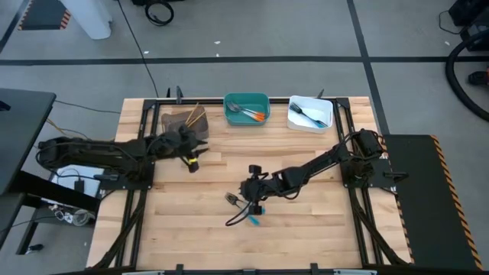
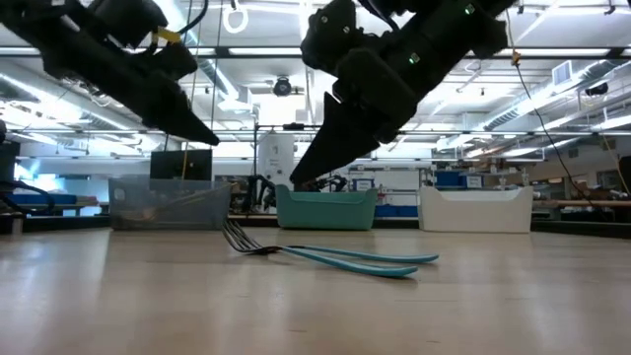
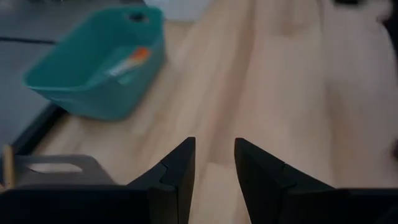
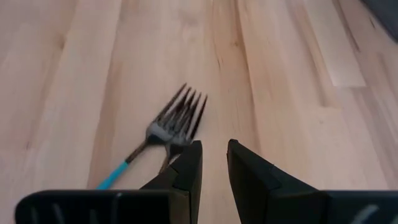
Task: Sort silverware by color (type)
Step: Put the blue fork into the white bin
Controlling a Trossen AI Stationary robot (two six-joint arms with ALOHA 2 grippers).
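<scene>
- silverware left on the table: two forks with blue handles (image 1: 243, 215), lying together mid-table toward the front, tines (image 4: 180, 115) pointing to the left side in the high view, heads overlapping and blue ends spread apart
- low view shows same pair (image 2: 330, 256) flat on the wood, tines curling up
- right gripper (image 1: 248, 191) hangs just above the fork heads, not touching; in the right wrist view its fingers (image 4: 186, 168) sit a narrow gap apart with nothing between, so released and empty
- left gripper (image 1: 191, 149) is over the back left of the table, just beside the grey bin (image 1: 183, 120); fingers (image 3: 180, 168) a small gap apart, empty, nothing grasped
- grey bin at back left holds gold-coloured pieces (image 1: 196, 116)
- teal bin (image 1: 246, 100) at back centre holds silver pieces with orange handles (image 1: 252, 114)
- white bin (image 1: 299, 118) at back right holds dark metal pieces (image 1: 312, 116)
- three bins stand in a row along the far edge, well apart from the two forks
- left wrist view shows the teal bin (image 3: 99, 68) ahead of the left fingers, orange handle visible inside, a corner of the grey bin (image 3: 56, 169) close by
- wooden table (image 1: 306, 229) carries all of it
</scene>
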